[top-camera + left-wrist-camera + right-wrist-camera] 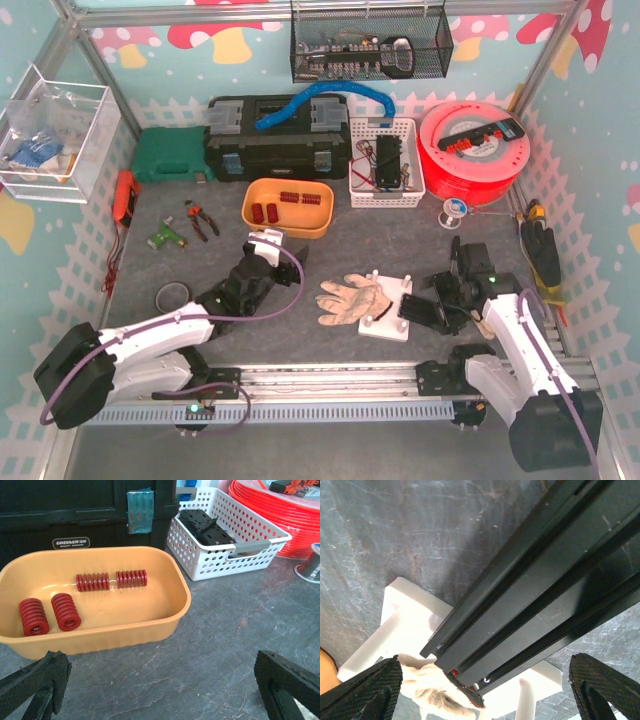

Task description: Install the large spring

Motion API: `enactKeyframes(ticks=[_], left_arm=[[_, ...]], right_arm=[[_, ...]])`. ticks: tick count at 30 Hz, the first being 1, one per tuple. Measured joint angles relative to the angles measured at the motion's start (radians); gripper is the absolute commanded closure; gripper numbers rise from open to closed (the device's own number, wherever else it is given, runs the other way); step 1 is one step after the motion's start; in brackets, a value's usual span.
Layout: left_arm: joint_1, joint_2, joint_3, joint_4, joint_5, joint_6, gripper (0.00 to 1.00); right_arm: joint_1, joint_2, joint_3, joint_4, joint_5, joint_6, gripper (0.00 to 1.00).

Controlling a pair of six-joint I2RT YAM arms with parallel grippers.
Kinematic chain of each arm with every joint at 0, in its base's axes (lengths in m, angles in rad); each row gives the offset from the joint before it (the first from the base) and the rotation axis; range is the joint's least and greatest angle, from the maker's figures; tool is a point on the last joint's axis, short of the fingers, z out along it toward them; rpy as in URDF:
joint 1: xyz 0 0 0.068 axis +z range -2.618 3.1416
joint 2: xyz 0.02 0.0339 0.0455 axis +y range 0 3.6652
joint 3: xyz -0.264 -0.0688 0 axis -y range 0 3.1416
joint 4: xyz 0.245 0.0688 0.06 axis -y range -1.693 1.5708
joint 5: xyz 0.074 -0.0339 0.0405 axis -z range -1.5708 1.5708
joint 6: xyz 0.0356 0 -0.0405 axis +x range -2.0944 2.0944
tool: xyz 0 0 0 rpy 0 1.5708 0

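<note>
Two large red springs (34,616) (65,611) lie in the left part of the orange tray (150,630), and two slimmer red springs (92,582) lie further back. My left gripper (165,690) is open and empty, well above the mat just in front of the tray; the top view shows it there too (272,247). The white peg plate (385,305) lies at the centre right. A black grooved bar (530,580) reaches over the plate's right edge. My right gripper (485,690) is open, one finger on each side of the bar's end.
A worn work glove (350,298) lies against the plate's left side. A white perforated basket (225,535) stands right of the tray, a black toolbox (275,140) stands behind it, and a red cable reel (475,150) is at the back right. Pliers (200,220) lie to the left.
</note>
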Motion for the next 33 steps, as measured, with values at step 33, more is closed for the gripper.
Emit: enactKeyframes(ticks=[33], left_arm=[[-0.002, 0.0, 0.0, -0.001, 0.007, 0.0, 0.01]], right_arm=[[0.032, 0.078, -0.146, 0.213, -0.005, 0.202, 0.32]])
